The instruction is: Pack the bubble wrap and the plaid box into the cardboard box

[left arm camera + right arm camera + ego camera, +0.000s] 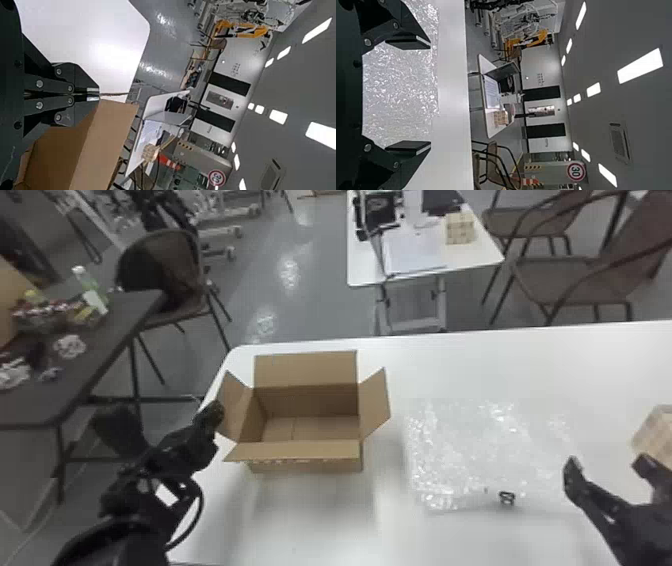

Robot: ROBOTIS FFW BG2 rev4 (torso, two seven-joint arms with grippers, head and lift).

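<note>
Wrap [465,450] lying spread inward of right gripper [607,464], its tips standing wide apart; good grasp likely needing tips straddling a thick fold, then lifting high over right flap [375,405]. Left gripper [93,94] pinching left flap [235,407], carton [310,402] opening just inward. Plaid box [657,430] sitting just beyond right gripper, leaving less swing room outward; table [310,520] giving working gap between carton and wrap

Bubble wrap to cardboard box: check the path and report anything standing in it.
The cardboard box's own right flap, angled up and outward, stands between its opening and the bubble wrap. Nothing else visible does. The left end effector is at the opposite flap, off that path.
</note>
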